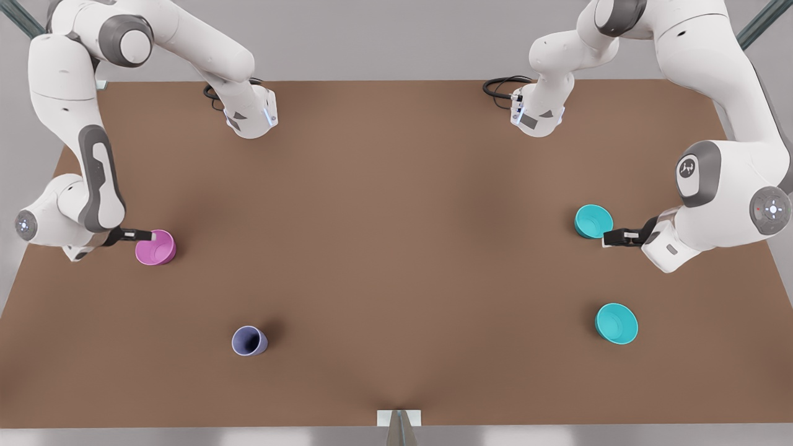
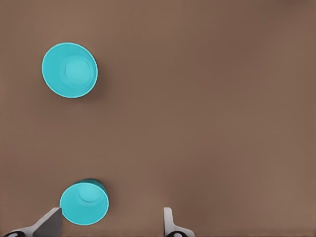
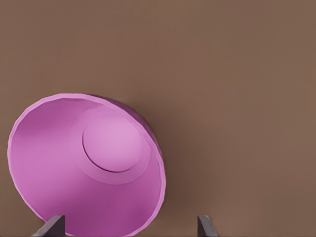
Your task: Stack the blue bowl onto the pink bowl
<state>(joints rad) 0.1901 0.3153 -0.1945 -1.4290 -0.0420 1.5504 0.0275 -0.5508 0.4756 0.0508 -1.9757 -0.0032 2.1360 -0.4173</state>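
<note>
Teal plastic, small and round, the blue bowl [image 1: 593,221] sits near the brown desk's [image 1: 396,260] edge on the front view's right, below the spread fingers of our left gripper [image 2: 111,222], off-centre between them. At the opposite edge, our right gripper [image 3: 131,224], fingers spread, straddles the rim of the smooth magenta-pink plastic bowl [image 1: 155,247].

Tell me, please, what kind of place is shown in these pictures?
Probably a simulated robot test bench: a plain brown table with two white arms, holding only a pink bowl, two teal bowls and a lavender cup.
</note>
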